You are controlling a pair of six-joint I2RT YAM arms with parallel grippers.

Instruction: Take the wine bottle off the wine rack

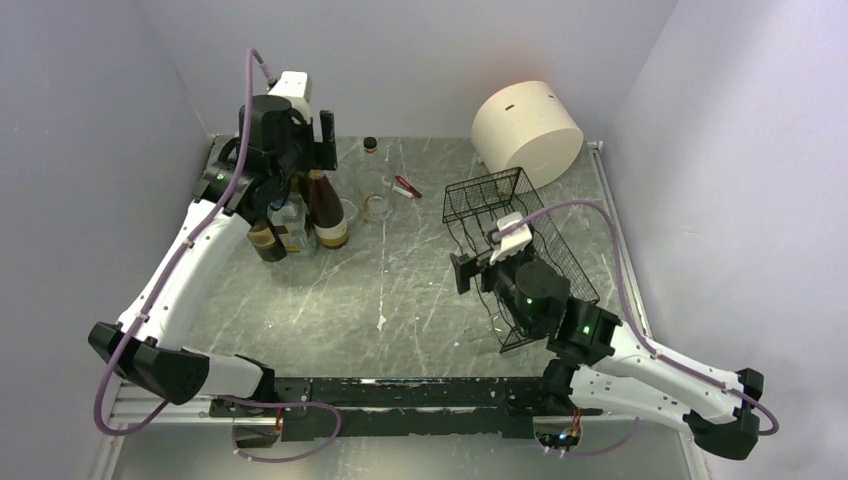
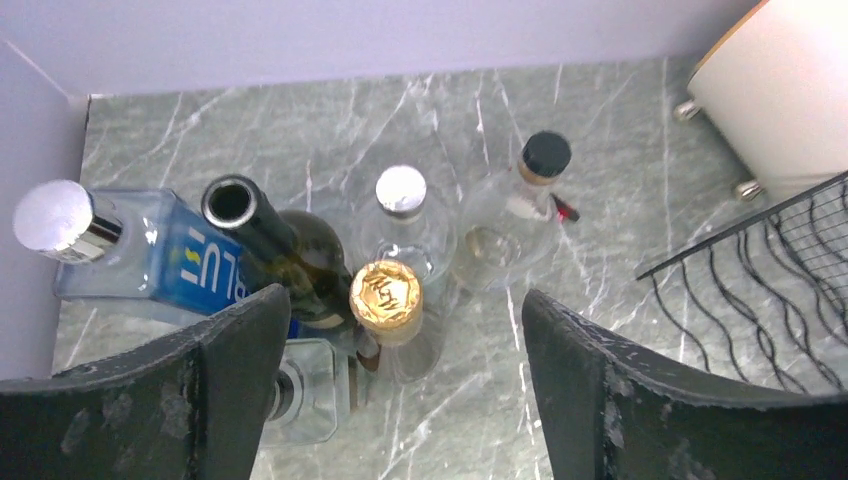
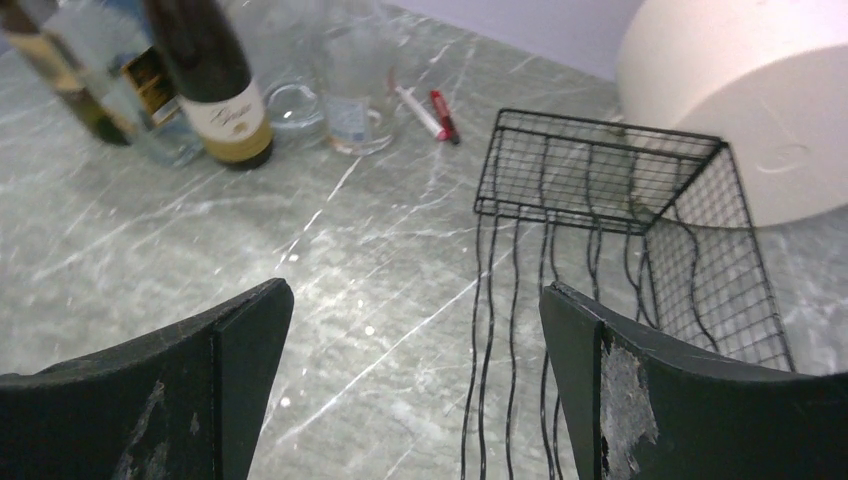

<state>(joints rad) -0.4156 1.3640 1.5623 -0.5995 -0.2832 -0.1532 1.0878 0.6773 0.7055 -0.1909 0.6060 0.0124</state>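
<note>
The dark glass wine bottle point(image 1: 327, 208) with a cream label is standing upright among clear glass bottles point(image 2: 405, 235) at the far left of the grey marbled table point(image 1: 400, 280). It is well apart from the black wire-mesh wine rack point(image 1: 482, 200), which the right arm is partly hiding. The left gripper point(image 2: 402, 300) is hovering wide open above the bottles, holding nothing. The right gripper point(image 3: 415, 300) is gaping empty over the rack's edge.

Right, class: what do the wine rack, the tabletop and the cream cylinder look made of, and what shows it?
Wine rack: black metal wire, probably coated; thin see-through mesh.
Tabletop: grey marble-look, white veins, slight sheen; stone or laminate.
Cream cylinder: matte, opaque; material unclear.
</note>
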